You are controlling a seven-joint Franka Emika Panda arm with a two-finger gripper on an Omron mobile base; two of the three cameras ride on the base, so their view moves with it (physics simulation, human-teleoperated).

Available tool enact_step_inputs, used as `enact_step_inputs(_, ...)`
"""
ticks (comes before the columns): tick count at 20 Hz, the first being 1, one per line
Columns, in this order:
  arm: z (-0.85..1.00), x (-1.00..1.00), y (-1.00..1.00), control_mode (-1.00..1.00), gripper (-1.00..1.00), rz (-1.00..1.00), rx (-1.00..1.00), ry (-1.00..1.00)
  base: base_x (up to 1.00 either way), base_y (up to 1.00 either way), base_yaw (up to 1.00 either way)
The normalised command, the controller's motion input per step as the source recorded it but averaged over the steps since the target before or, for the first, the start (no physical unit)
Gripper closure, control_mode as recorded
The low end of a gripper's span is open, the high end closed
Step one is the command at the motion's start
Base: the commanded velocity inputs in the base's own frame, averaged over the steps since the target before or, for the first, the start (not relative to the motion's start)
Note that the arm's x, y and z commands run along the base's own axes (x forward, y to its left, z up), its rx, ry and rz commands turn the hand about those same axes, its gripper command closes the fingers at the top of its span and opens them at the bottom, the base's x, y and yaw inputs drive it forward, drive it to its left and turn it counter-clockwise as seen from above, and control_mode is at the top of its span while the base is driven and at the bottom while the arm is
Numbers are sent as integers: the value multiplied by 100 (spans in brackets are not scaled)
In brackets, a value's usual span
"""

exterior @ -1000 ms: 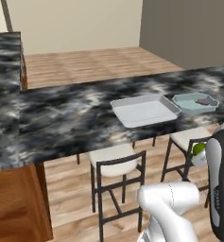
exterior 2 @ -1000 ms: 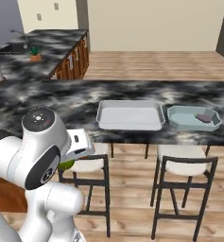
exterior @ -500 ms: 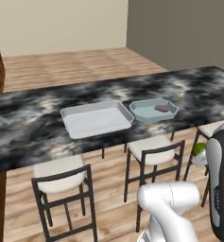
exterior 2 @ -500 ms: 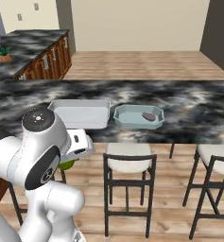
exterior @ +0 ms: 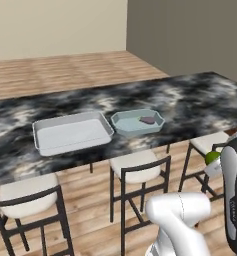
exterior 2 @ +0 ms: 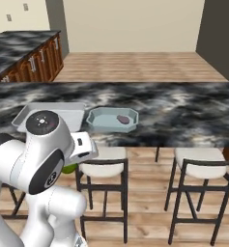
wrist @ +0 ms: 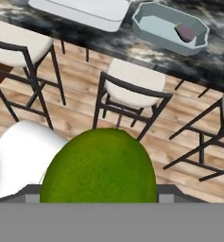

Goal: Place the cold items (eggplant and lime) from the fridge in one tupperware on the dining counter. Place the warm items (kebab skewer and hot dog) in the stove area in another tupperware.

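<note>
The lime is a yellow-green ball held close in the hand view, with my gripper shut on it. It also peeks out beside the arm as the lime and the lime, low in front of the stools. The eggplant, a dark purple lump, lies inside a pale blue eight-sided tupperware on the marbled dining counter. That eggplant is ahead of the hand. Beside it sits a grey rectangular tupperware holding nothing.
Black-framed stools with white seats line the near side of the counter, between me and it. A second dark counter over wood cabinets stands far left. Wood floor lies beyond the island.
The whole scene has slid leftward in both base views, so the base has driven along the counter. The lime stays in the gripper; both tupperwares and the eggplant keep their places on the counter.
</note>
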Motion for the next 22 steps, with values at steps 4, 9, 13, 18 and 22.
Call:
enact_step_inputs(4,0,0,0,100,100,0,0,0,37,-6,0)
enact_step_inputs(9,0,0,0,100,100,0,0,0,49,-12,0)
enact_step_inputs(13,0,0,0,100,100,0,0,0,54,-43,0)
enact_step_inputs(18,0,0,0,100,100,0,0,0,54,-55,0)
enact_step_inputs(22,0,0,0,100,100,0,0,0,47,-26,0)
